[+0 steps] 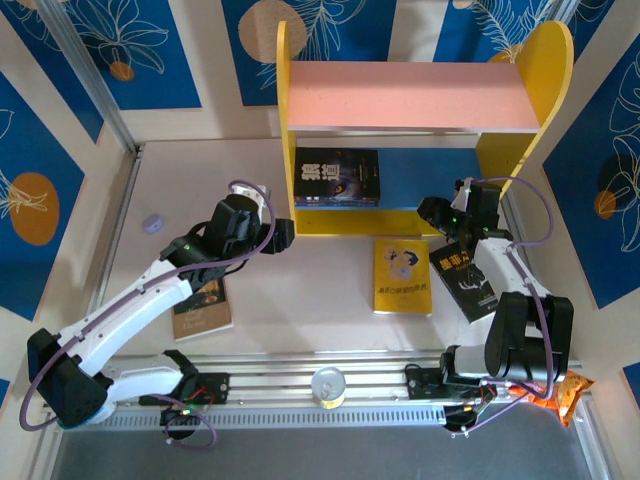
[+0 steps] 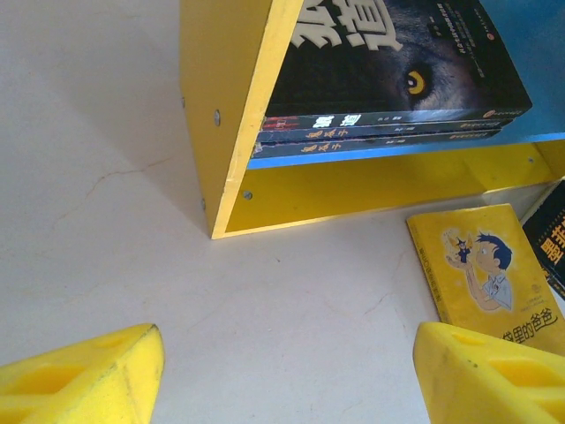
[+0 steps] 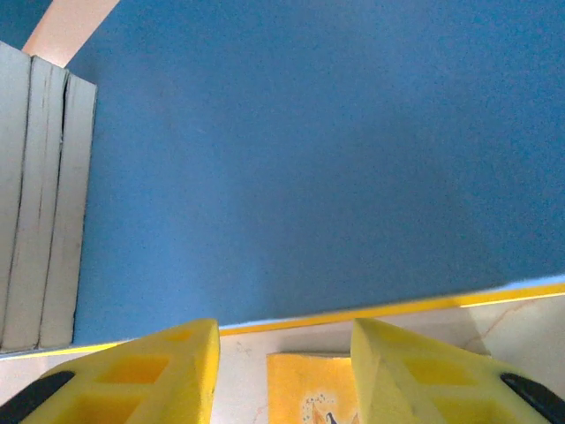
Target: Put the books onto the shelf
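L gripper (image 2: 289, 343) and R gripper (image 3: 284, 334) both open, empty; tan book (image 1: 205, 318) part-hidden under L arm (image 1: 130, 300), black book (image 1: 455, 275) under R arm (image 1: 508, 272).

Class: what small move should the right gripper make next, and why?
Probably lower the right gripper onto the yellow book. Its jaws stand open and empty, and that book lies flat just below them, in front of the shelf.

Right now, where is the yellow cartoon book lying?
In the top view the yellow cartoon book lies flat on the table just in front of the shelf, right of centre, with a black book beside it on the right.
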